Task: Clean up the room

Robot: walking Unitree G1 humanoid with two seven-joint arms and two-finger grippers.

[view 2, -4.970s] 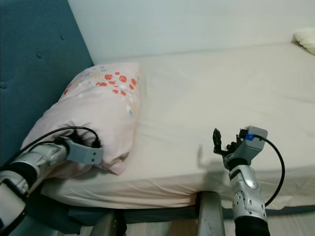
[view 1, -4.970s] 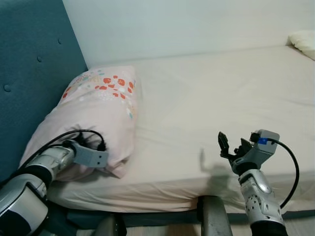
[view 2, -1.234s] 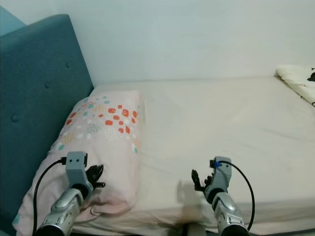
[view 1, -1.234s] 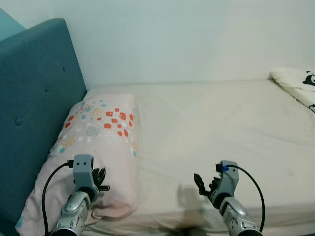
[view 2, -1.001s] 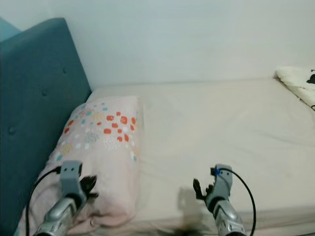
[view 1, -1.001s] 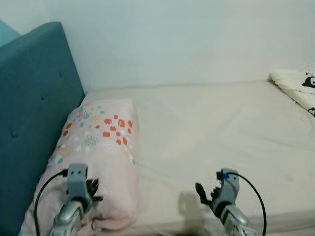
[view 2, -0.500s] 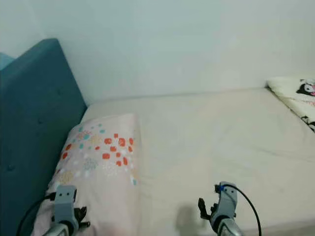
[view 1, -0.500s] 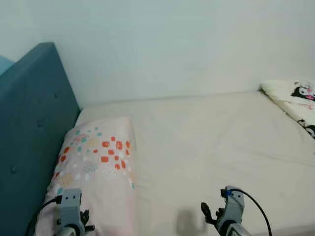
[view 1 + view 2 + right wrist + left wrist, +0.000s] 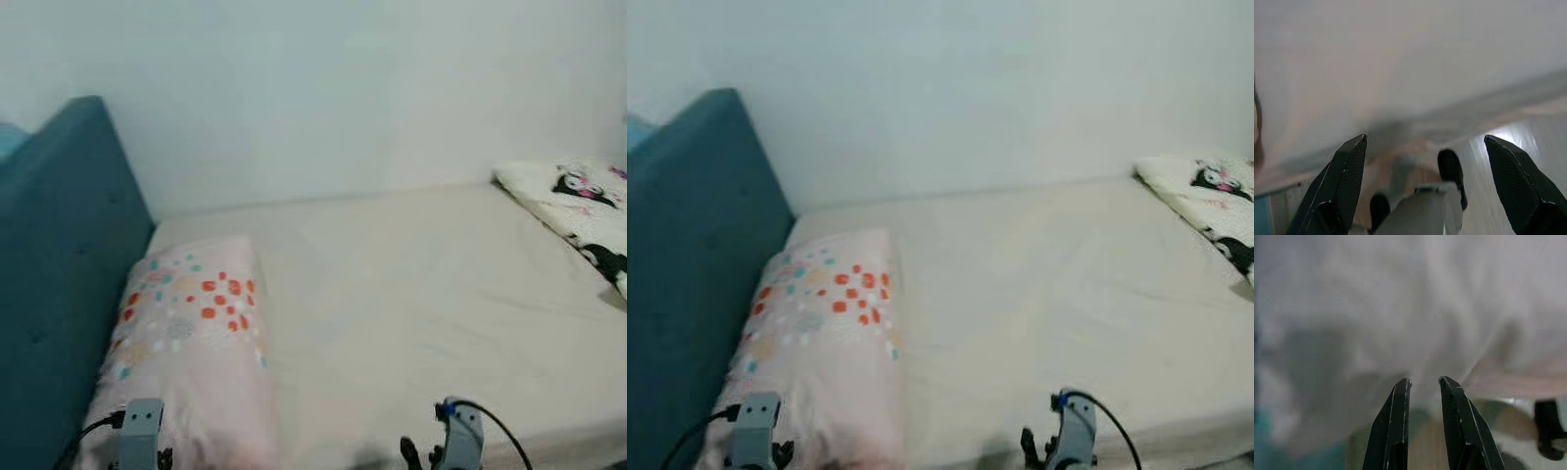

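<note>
While both grippers hang low, the pillow (image 9: 186, 338) lies below the left gripper (image 9: 1424, 382).

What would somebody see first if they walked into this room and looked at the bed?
Probably the pink pillow with red and teal spots, lying at the head of the bed on the robot's left beside the tall teal headboard. Next, the white blanket with black cartoon figures, bunched at the far right end of the plain cream mattress.
</note>
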